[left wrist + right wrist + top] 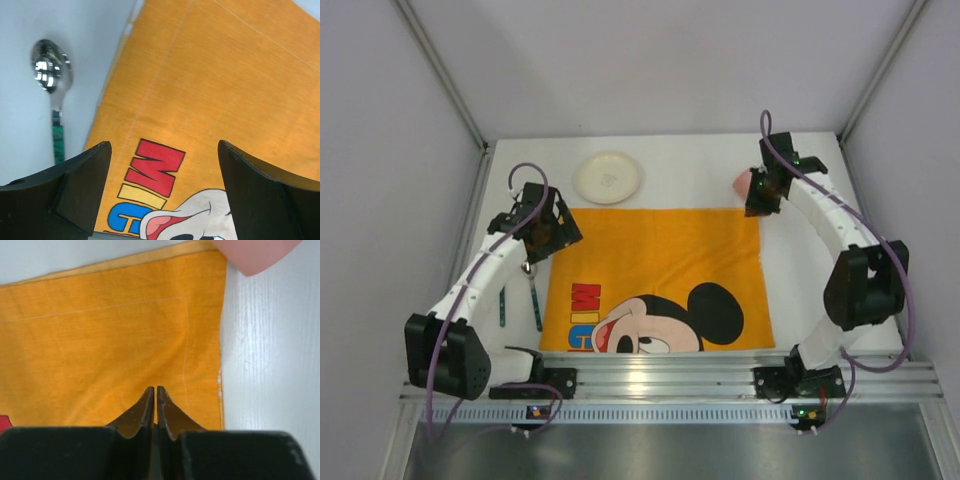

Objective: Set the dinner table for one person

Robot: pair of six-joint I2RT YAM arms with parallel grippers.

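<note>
1. Orange Mickey Mouse mat (660, 260) lies flat on the white dinner table (700, 160), which spans the whole workspace under both arms.
2. Left gripper (165, 150): jaws spread wide above the mat's far-left corner. Dropping here could snag the cloth and drag it into the green-handled spoon (52, 80) just beside that edge.
3. Right gripper (156, 390): fingers pressed together, nothing visible between them. Pink item (255, 255) sits near it, so a careless swing could knock it.
4. White plate (607, 177) is off the mat. Low rim, so I'd expect it to slip in a pinch.
</note>
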